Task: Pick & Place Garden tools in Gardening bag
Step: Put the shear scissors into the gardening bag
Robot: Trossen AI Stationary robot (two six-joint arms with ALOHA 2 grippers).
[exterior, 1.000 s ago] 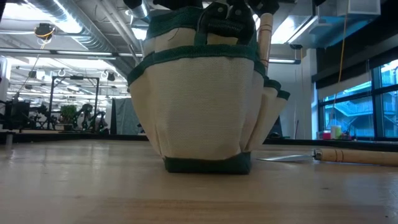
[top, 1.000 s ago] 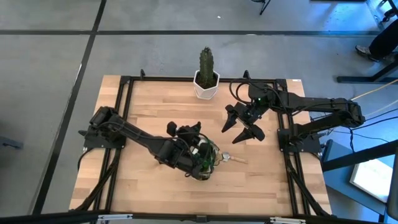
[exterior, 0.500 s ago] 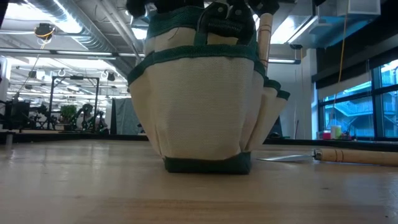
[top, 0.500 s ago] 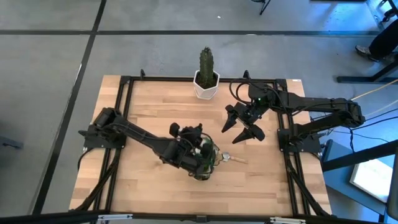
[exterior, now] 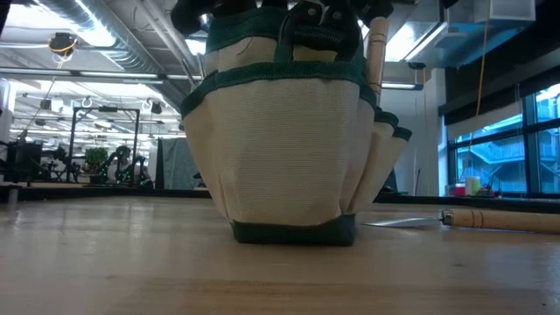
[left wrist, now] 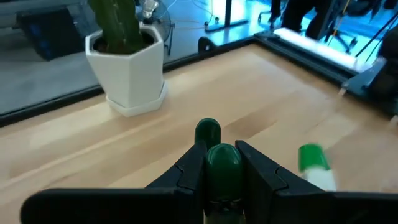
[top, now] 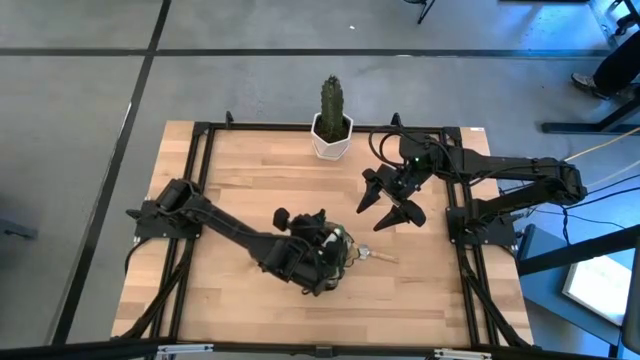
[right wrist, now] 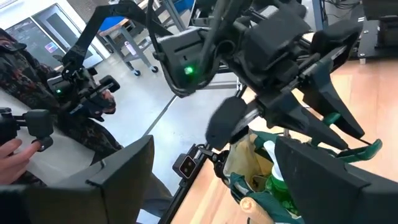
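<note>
- Left claw [left wrist: 214,163] was closed narrowly on a green-handled tool [left wrist: 222,163], handles showing between the two dark fingers; in the high view it sat right over the gardening bag [top: 335,258], near the counter's middle.
- Right claw [top: 390,205] hung wide open and empty, near the right frame rail, well apart from the bag – waiting.
- Bag stood upright in the low view [exterior: 284,149], tan body with green trim; dark handles and one wooden handle [exterior: 376,52] stuck up out of its top and side pocket.
- One wooden-handled tool [exterior: 499,219] lay flat on the counter just beside the bag, metal end toward it – not yet packed.
- Step, as judged: green-handled tool being placed into the bag. Next move likely calls for lowering it clear of the rim and the tools already inside, then opening the fingers; the loose tool remains after that.
- Counter [top: 250,190]: light wood planks inside a black frame; cactus in a white pot [top: 331,125] at the far edge.
- Room: grey floor, workshop racks and ceiling lights behind; a person's hand with a device [right wrist: 25,134] in the right wrist view.
</note>
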